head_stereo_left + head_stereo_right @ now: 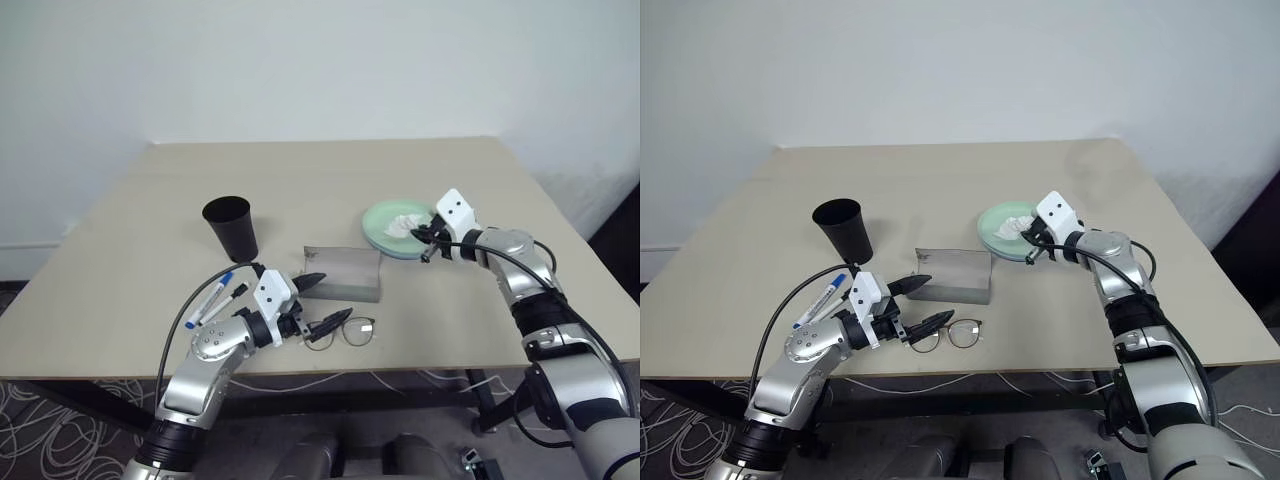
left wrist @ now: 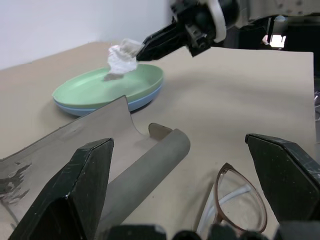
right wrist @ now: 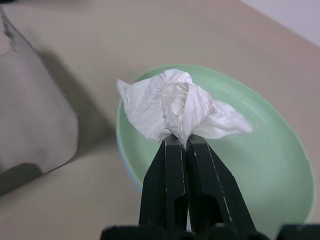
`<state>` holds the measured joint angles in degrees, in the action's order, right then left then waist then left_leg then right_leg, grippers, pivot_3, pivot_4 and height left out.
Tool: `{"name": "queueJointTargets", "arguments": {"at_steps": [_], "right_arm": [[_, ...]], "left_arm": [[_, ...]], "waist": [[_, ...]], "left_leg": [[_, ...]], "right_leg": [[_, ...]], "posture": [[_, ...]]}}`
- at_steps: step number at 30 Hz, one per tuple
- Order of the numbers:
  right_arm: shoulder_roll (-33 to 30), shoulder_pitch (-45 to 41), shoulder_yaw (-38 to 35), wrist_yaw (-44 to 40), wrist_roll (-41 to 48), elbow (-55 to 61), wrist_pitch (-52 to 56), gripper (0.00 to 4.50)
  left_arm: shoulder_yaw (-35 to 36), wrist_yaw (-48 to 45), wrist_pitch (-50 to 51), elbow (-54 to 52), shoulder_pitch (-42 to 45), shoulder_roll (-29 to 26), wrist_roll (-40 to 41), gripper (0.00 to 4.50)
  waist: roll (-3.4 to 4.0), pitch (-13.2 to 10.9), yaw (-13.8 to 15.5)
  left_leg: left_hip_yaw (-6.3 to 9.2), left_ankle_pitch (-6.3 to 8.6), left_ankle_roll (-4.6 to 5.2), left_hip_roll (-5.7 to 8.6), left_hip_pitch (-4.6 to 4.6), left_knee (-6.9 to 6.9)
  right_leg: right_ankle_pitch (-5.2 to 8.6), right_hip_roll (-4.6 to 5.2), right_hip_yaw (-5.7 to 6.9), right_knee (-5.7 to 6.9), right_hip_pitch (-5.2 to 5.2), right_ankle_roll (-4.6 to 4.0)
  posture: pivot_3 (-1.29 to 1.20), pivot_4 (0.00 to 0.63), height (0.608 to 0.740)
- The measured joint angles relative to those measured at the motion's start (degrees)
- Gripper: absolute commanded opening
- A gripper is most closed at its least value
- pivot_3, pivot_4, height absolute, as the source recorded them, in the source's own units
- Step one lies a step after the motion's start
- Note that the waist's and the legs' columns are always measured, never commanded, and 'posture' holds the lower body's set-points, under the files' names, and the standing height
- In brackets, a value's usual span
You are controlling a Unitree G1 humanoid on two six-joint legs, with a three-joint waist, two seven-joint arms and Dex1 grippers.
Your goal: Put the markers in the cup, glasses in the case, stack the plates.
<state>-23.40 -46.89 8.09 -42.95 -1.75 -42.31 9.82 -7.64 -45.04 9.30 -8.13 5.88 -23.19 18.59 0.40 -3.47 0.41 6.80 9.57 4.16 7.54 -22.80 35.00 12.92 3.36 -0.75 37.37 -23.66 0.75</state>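
Note:
The mint green plate point(image 2: 112, 85) rests on the light blue plate point(image 2: 135, 103) right of the table's middle. My right gripper point(image 3: 183, 141) is shut on a crumpled white tissue point(image 3: 175, 105), holding it just above the green plate. The grey case point(image 1: 345, 272) lies open in the middle. The glasses point(image 1: 345, 330) lie near the front edge, just before my open left gripper point(image 1: 318, 303), which holds nothing. Two markers point(image 1: 215, 297) lie at the front left, blue-capped and black-capped. Behind them the black cup point(image 1: 230, 225) stands upright.
The table's front edge point(image 1: 400, 368) runs close in front of the glasses. A black cable point(image 1: 190, 310) arcs over the markers from my left arm. A white wall stands behind the table.

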Motion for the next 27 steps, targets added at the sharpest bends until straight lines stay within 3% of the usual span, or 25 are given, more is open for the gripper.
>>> {"name": "queueJointTargets", "arguments": {"at_steps": [3, 11, 17, 27], "right_arm": [[0.41, -2.25, 0.03, 1.17, -0.73, -5.82, -2.23, 0.59], [0.88, -4.65, -0.24, 1.94, -0.8, -12.28, -6.61, 3.31], [-0.29, -1.92, -0.72, -0.21, -0.16, -7.87, -7.55, 3.31], [-6.39, 14.59, -2.89, -12.95, 7.33, 14.56, -3.68, 3.31]], "left_arm": [[0.02, 0.13, -0.01, 0.0, -0.07, -0.03, -0.01, 4.5], [0.02, 0.43, -0.03, 0.0, -0.7, -0.06, -0.04, 4.5], [0.05, 0.39, -0.16, 0.0, -0.68, -0.32, -0.2, 4.5], [0.96, -3.67, 0.36, 2.23, 3.68, -4.33, -0.25, 4.5]], "waist": [[0.01, 0.0, 0.07], [0.02, 0.0, -0.09], [0.02, 0.0, -0.03], [0.04, -0.02, -0.08]], "left_leg": [[0.0, 0.0, 0.0, 0.0, 0.0, -0.02], [0.01, 0.0, -0.01, -0.04, 0.09, -0.07], [0.02, 0.0, -0.01, -0.04, 0.1, -0.06], [0.02, 0.01, -0.01, -0.04, 0.05, -0.03]], "right_leg": [[-0.01, -0.05, -0.02, -0.03, 0.0, 0.0], [0.0, -0.15, -0.12, 0.06, 0.02, -0.03], [0.0, -0.16, -0.13, 0.06, 0.02, -0.02], [0.02, -0.08, -0.13, 0.09, 0.05, -0.03]], "posture": [[0.0, 0.0, 0.738], [0.0, 0.0, 0.738], [0.0, 0.0, 0.738], [0.0, 0.0, 0.738]]}}
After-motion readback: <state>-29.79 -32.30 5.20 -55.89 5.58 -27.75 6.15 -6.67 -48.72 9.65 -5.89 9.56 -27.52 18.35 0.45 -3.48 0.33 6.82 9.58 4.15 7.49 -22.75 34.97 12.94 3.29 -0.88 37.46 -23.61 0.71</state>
